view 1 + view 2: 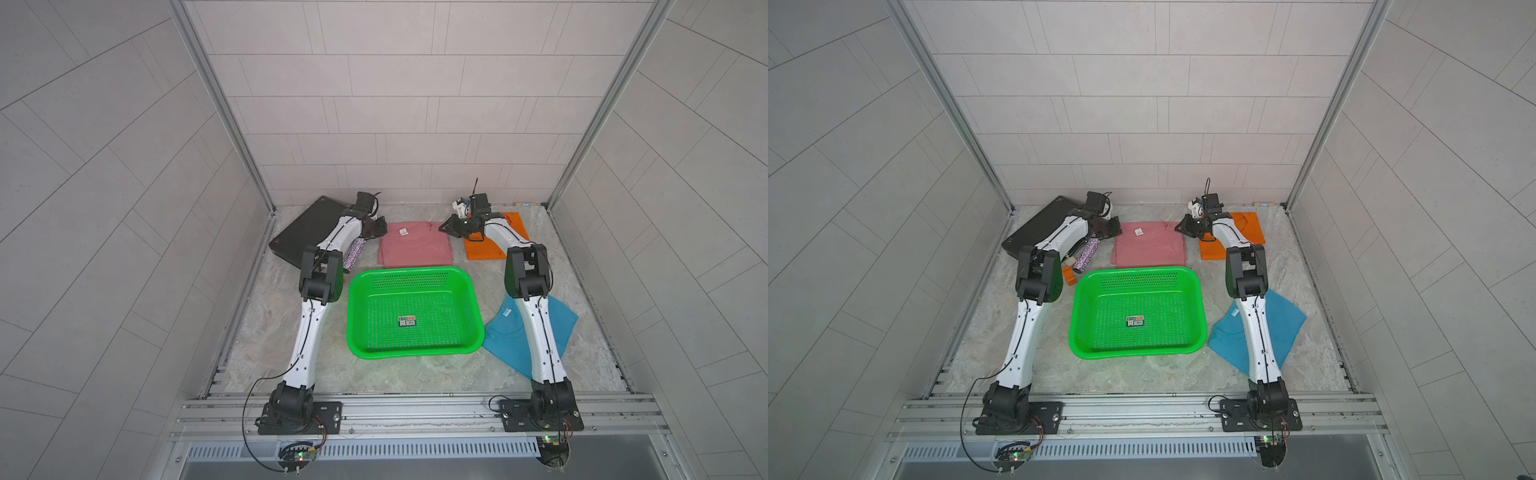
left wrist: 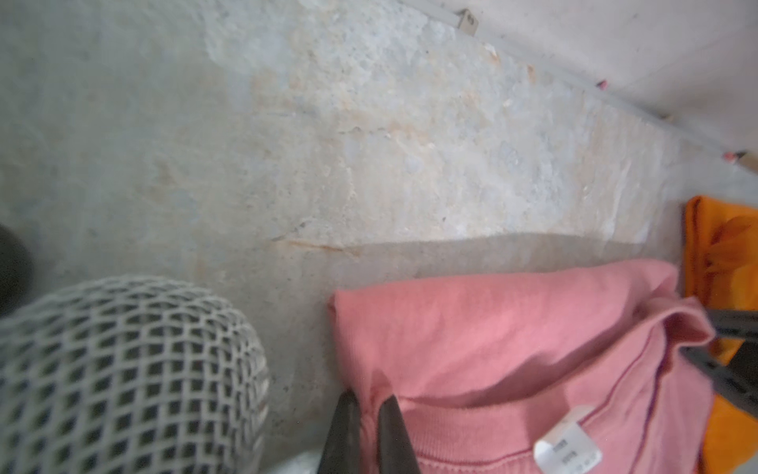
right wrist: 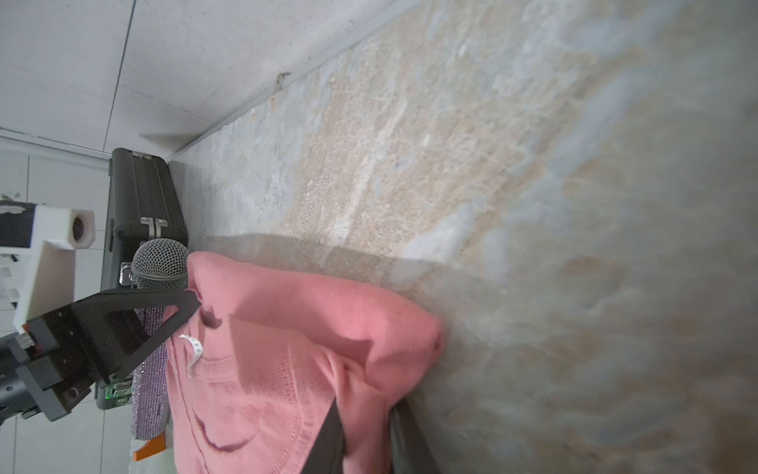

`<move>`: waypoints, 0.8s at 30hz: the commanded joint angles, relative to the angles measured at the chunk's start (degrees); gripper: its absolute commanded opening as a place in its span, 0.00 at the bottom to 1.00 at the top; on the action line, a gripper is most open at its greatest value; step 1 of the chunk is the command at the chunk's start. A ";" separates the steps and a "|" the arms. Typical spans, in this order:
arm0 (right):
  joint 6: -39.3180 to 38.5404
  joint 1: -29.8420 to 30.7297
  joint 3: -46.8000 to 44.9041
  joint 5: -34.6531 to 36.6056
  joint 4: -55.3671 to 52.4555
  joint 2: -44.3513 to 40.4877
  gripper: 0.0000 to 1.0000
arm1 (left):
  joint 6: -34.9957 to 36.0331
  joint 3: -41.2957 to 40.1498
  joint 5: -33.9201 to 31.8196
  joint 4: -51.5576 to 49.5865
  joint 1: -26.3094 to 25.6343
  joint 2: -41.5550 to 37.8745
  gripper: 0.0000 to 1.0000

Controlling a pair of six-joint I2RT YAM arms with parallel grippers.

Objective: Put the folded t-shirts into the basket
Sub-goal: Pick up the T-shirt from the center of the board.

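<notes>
In both top views the two arms reach to the far side of the marble-patterned counter [image 1: 415,374]. The left claw [image 1: 380,227] and the right claw [image 1: 448,227] sit at the two far corners of the dusty pink folded cloth t-shirt [image 1: 413,249]. This t-shirt lies flat just behind the bright green perforated plastic basket [image 1: 411,271], which holds only its small sticker [image 1: 407,321]. The bright orange folded t-shirt [image 1: 482,249] lies beside the pink one, partly under the right arm. The teal blue folded t-shirt [image 1: 509,345] lies just beside the basket on the right.

In the left wrist view the left claw [image 2: 369,404] has its jaws almost together, and a fold of pink cloth near the collar is pinched between them.

In the right wrist view the right claw [image 3: 367,427] is closing on the bunched corner of the same t-shirt.

I judge that the step in hand is the grasp of the first t-shirt, with none in the basket yet. The next move calls for both arms to lift together at the same height. Then they should bring the cloth over the far rim and lower it before they let go, or the fold may open.
</notes>
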 commanded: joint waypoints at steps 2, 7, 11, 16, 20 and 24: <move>0.33 -0.13 -0.83 -2.67 2.40 -0.87 0.13 | -0.32 0.83 4.35 -0.89 -0.20 0.74 0.00; 1.14 -0.52 -1.44 -2.81 4.12 -4.65 0.07 | -0.11 0.38 5.20 -0.79 -0.04 -1.73 0.00; 2.58 -0.45 -2.60 -2.98 6.56 -8.19 0.05 | -0.31 -0.63 6.99 -0.12 -0.03 -4.64 0.00; 3.36 -0.43 -2.90 -2.61 7.66 -12.25 0.03 | -0.66 -2.13 8.25 0.16 0.01 -8.96 0.00; 3.99 -0.47 -2.90 -2.54 7.68 -15.25 0.02 | -0.82 -3.52 8.77 -0.40 -0.03 -12.44 0.00; 4.04 -0.44 -2.89 -2.63 7.12 -18.27 0.02 | -1.02 -4.82 10.04 -0.68 -0.12 -16.35 0.00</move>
